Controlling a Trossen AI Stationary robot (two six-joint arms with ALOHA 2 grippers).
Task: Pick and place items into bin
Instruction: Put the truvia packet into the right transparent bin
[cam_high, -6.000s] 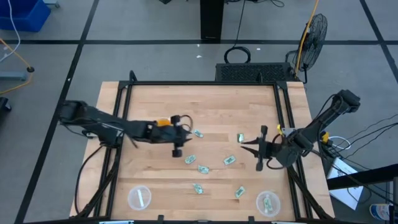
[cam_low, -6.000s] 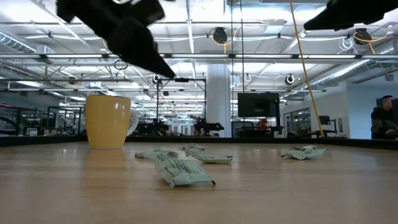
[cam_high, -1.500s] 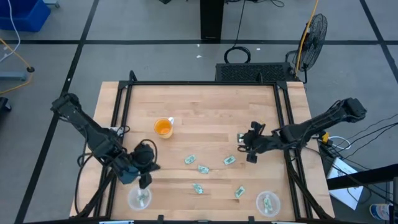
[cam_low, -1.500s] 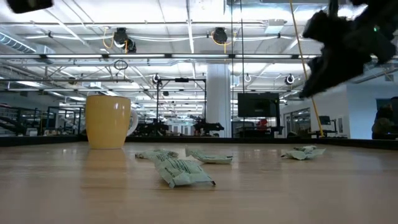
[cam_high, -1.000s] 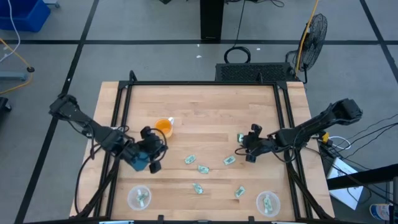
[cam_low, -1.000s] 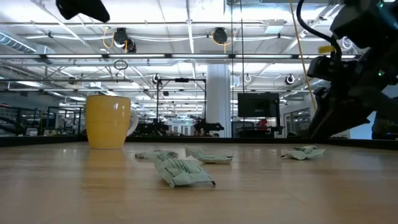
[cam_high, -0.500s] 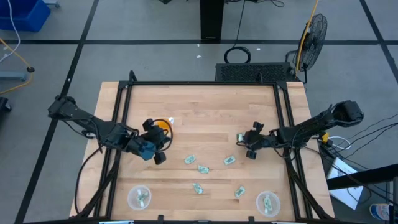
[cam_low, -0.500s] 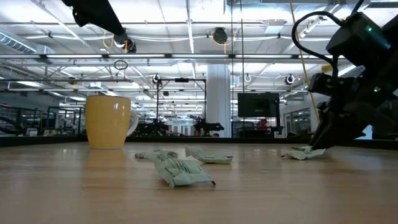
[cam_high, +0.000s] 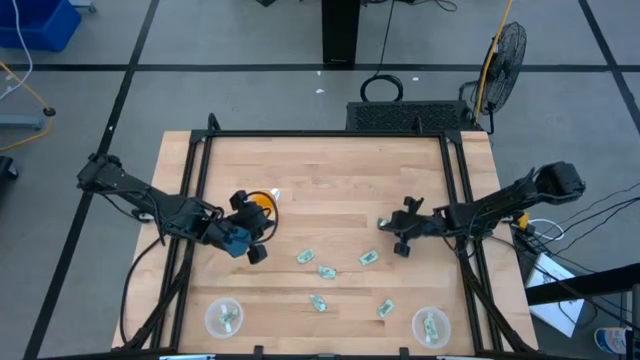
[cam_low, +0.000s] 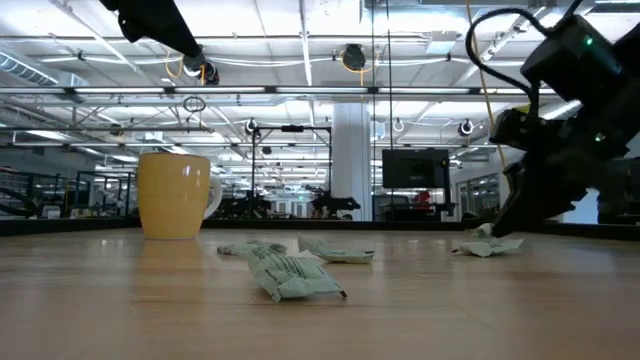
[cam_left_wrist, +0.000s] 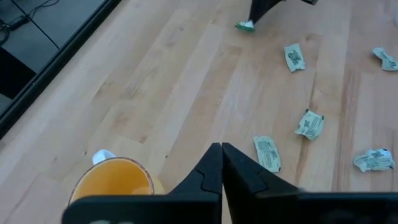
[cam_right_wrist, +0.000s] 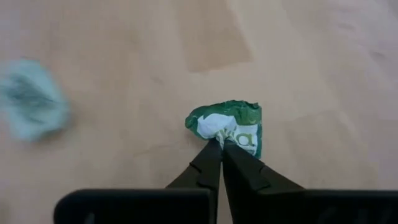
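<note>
Pinching a crumpled green-and-white packet (cam_right_wrist: 229, 126) right of centre in the overhead frame, right gripper (cam_right_wrist: 221, 149) fingertips closed on its edge, probably for carrying to the round bin (cam_high: 430, 326) at lower right. Hovering closed and empty beside the orange cup (cam_high: 262, 204), left gripper (cam_left_wrist: 221, 163).

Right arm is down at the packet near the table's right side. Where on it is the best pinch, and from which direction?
Pinch the crumpled end of the packet nearest the right gripper, coming from above. The packet lies low on the table, so its puckered end is the only raised part to grip. The fingers look closed on that end already; the left gripper waits near the orange cup.
</note>
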